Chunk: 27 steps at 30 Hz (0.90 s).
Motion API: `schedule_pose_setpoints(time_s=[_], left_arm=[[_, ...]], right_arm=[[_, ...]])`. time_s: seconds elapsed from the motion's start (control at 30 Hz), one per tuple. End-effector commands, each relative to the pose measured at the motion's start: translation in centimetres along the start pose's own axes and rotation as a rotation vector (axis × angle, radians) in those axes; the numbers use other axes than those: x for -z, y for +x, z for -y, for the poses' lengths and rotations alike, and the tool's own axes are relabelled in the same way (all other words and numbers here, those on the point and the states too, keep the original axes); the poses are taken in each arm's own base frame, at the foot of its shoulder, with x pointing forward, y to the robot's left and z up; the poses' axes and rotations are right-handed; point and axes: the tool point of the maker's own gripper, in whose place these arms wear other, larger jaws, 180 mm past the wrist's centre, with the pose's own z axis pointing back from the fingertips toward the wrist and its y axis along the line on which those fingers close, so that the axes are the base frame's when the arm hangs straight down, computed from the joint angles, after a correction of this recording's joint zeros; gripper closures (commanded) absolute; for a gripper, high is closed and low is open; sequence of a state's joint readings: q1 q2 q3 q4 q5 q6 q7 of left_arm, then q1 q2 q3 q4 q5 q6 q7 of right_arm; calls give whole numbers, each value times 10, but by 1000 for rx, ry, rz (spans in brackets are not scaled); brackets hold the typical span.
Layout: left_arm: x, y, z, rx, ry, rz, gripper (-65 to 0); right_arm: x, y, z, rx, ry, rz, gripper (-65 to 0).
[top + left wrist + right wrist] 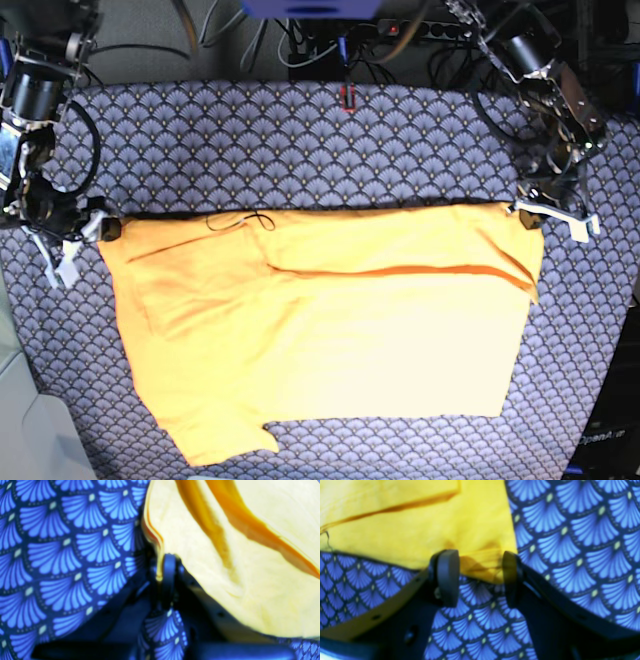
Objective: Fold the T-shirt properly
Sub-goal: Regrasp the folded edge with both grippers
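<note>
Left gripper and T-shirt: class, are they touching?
Touching. The left wrist view shows the left gripper shut on the T-shirt's edge.

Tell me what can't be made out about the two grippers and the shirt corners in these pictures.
- Left gripper: shut on the T-shirt, but the left wrist view is blurred, so how much hem it holds is unclear.
- Right gripper: open around the corner; the right wrist view cannot show whether its pads touch cloth.
- Base view: both grippers can be seen at the shirt corners.
</note>
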<state>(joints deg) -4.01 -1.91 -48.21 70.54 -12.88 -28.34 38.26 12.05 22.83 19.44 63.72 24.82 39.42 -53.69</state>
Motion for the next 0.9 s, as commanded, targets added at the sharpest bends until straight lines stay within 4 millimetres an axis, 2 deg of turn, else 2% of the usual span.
schedule_pose_setpoints(time_s=[0.0, 0.37, 0.5, 0.63, 0.77, 0.87], left_arm=[[0, -5, 0, 20, 6, -43, 0], [-1, -7, -2, 22, 9, -47, 0], [-1, -7, -3, 22, 12, -49, 0], [-3, -2, -8, 34, 20, -43, 0], [-5, -6, -13, 35, 29, -51, 0], [-5, -7, -13, 36, 29, -54, 0]], right_arm=[[-9, 24, 6, -20, -7, 68, -295], [-10, 16, 13, -11, -16, 57, -295], [-8, 2, 10, -3, -11, 31, -295], [1, -11, -3, 20, 20, 14, -291], [8, -18, -15, 35, 45, 7, -287], [11, -19, -20, 39, 57, 8, -235]])
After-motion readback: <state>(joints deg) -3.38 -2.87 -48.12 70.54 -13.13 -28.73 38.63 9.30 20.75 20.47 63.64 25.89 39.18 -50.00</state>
